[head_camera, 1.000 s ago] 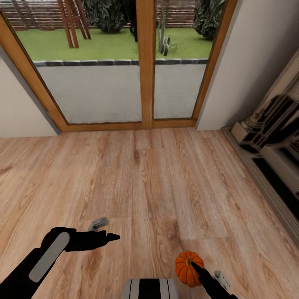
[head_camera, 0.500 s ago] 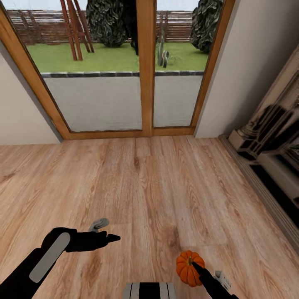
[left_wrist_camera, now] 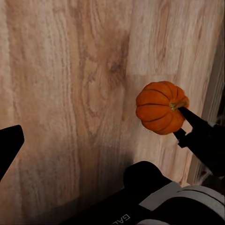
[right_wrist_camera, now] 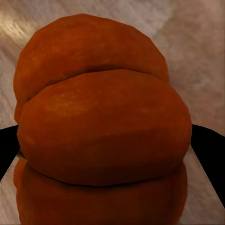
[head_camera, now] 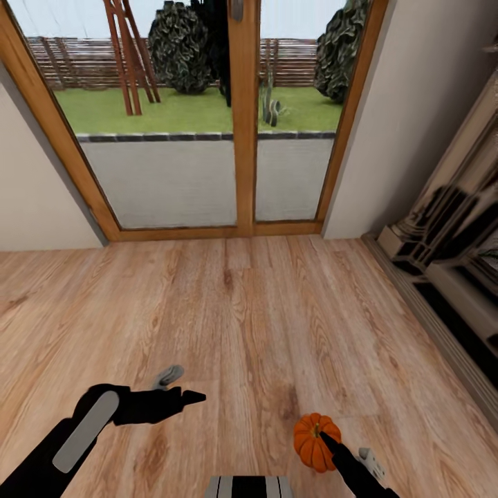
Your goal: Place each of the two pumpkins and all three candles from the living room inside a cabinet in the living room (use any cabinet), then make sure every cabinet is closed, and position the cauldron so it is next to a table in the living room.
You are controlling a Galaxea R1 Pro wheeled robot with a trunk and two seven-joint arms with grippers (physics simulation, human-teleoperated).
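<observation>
Orange ribbed pumpkin [head_camera: 315, 441], woodgrain floor [head_camera: 263, 311]

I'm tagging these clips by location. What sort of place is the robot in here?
Probably a living room at a garden door: wood plank floor, a glazed wooden door onto a lawn, a carved fireplace surround at one side.

You have one pumpkin [head_camera: 315, 440] in sight (the same one fills the right wrist view [right_wrist_camera: 103, 126] and shows in the left wrist view [left_wrist_camera: 161, 107]). You have two grippers: the left gripper [head_camera: 181, 387] and the right gripper [head_camera: 342, 451]. Ahead of you stand two glass door panes [head_camera: 159, 111], and beyond them two dark bushes [head_camera: 181, 45].
</observation>
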